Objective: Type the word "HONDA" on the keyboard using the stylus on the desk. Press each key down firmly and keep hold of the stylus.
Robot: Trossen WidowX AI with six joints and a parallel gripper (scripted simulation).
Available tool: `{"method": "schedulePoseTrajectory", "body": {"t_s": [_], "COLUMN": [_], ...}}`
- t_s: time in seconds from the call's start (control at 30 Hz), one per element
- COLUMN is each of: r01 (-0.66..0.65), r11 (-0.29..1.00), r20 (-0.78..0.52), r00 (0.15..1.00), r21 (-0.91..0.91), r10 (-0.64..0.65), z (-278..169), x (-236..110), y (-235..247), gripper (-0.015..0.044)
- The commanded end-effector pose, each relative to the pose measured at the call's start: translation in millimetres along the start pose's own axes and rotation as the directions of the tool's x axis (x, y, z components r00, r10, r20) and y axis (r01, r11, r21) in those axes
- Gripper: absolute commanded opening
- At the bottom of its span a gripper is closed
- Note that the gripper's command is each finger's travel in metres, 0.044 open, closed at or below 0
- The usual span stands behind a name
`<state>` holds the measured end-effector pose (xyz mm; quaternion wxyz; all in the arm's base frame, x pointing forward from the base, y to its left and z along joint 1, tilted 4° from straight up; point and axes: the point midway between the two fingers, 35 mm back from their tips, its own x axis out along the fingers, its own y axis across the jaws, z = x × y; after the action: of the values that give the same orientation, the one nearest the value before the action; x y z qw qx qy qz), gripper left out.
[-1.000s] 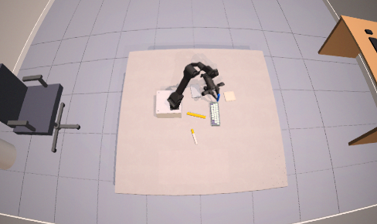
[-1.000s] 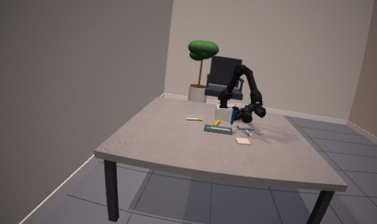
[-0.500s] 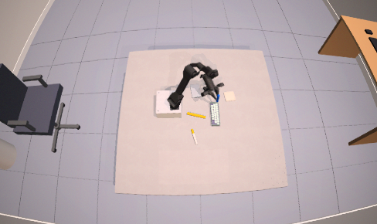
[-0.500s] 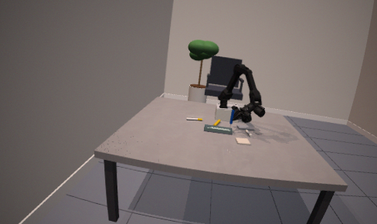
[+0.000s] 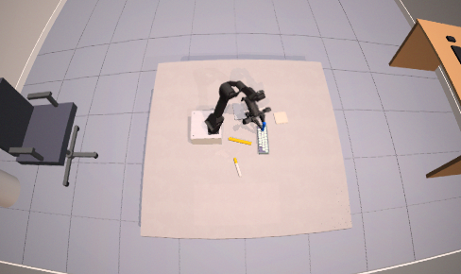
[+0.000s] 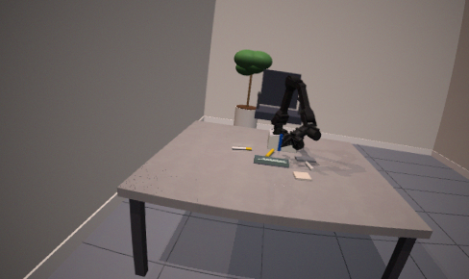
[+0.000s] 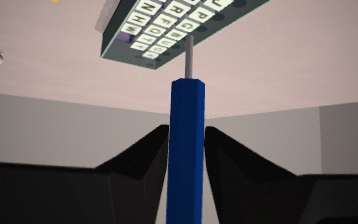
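Observation:
My gripper (image 5: 262, 126) (image 6: 282, 143) (image 7: 186, 133) is shut on the blue stylus (image 5: 264, 125) (image 6: 280, 142) (image 7: 186, 165), with a finger on each side of its body. In the wrist view the stylus's thin grey metal tip points away from the fingers and overlaps the keyboard's edge, just beside the G and B keys. The keyboard (image 5: 263, 142) (image 6: 271, 162) (image 7: 125, 58) is dark grey-green with pale keys and lies on the table. In the top view the stylus is over the keyboard's upper end. In the exterior view it appears above the board. I cannot tell whether the tip touches a key.
A yellow bar (image 5: 240, 141) (image 6: 270, 153) lies between the keyboard and the white base box (image 5: 206, 128). A white marker with a yellow end (image 5: 237, 167) (image 6: 241, 148) lies farther off. A cream note pad (image 5: 281, 117) (image 6: 302, 176) and a grey flat item (image 5: 238, 111) (image 6: 305, 159) lie near the arm.

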<state>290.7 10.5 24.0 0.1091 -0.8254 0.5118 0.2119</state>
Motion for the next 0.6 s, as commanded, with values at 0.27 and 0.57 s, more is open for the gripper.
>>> {"method": "schedulePoseTrajectory", "body": {"t_s": [0.27,0.57], "r01": [0.000,0.000], "r11": [1.000,1.000], "r20": [-0.011,-0.011], "r00": [1.000,1.000], "r21": [0.002,0.002], "r10": [0.000,0.000], "z": [-1,10], "x": [11,18], "y": [19,19], "gripper": [0.0000,0.0026]}}
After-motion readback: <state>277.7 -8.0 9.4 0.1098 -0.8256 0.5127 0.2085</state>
